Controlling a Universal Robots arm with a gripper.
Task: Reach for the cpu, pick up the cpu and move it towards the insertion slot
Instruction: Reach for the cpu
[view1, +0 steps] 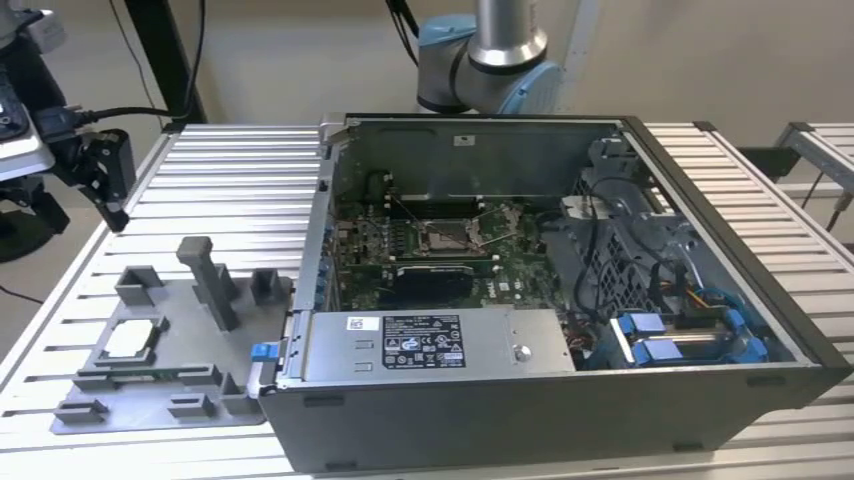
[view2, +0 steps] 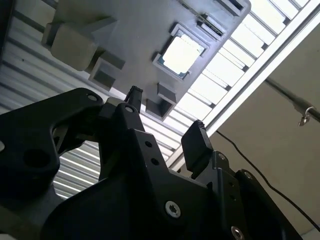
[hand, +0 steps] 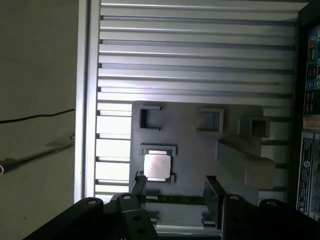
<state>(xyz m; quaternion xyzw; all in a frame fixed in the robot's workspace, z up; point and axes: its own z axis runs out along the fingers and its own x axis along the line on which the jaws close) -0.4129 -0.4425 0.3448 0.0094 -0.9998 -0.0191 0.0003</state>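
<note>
At the exterior view's left, the black hand (view1: 107, 200) hangs over the slatted metal surface (view1: 227, 180), near its edge. In both wrist views its two dark fingers (hand: 212, 192) stand wide apart with nothing between them.

Ahead of the hand and below it lies a grey plastic tray (view1: 174, 350) with raised blocks. The cpu (view1: 127, 341) sits flat in a shallow square pocket of this tray, its pale silver top facing up. In the first wrist view the cpu (hand: 157, 167) lies just beyond the fingertips, closer to one finger than to the other, and clear of both. A tall grey post (view1: 211, 285) stands upright on the tray, farther from the hand than the cpu.

Past the tray, well away from the hand, an open computer case (view1: 534, 400) rests on the same surface. The insertion slot (view1: 445, 238), a square metal frame on the green board, lies inside it. The arm's base (view1: 487, 55) rises behind the case.
</note>
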